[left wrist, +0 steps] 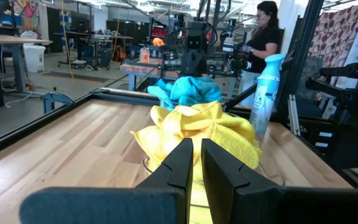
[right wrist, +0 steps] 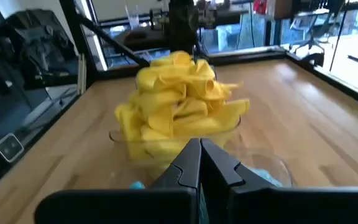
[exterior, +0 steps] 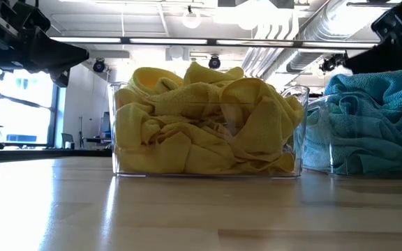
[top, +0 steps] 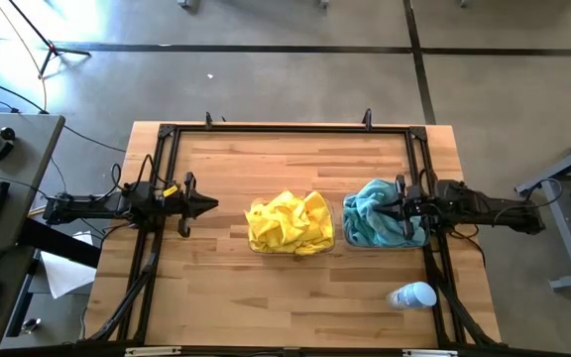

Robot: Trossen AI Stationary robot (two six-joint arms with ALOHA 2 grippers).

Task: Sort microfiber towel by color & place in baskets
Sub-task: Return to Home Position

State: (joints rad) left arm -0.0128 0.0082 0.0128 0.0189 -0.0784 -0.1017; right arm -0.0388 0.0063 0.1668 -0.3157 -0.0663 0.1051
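1. Fingers of the left gripper (top: 209,205) are pressed together on nothing, well clear of both bins, since no cloth lies loose
2. Right gripper (top: 393,209), likewise closed and empty, hangs over the teal towels (top: 365,226), perhaps brushing them
3. Yellow towels (top: 287,224) fill the left basket (exterior: 119,132) and teal ones fill the right basket (exterior: 313,132), so sorting looks done

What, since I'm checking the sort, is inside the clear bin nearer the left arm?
Yellow towels, heaped above the bin rim; no teal cloth shows among them. The heap covers the bin's floor and middle, so anything buried there cannot be seen.
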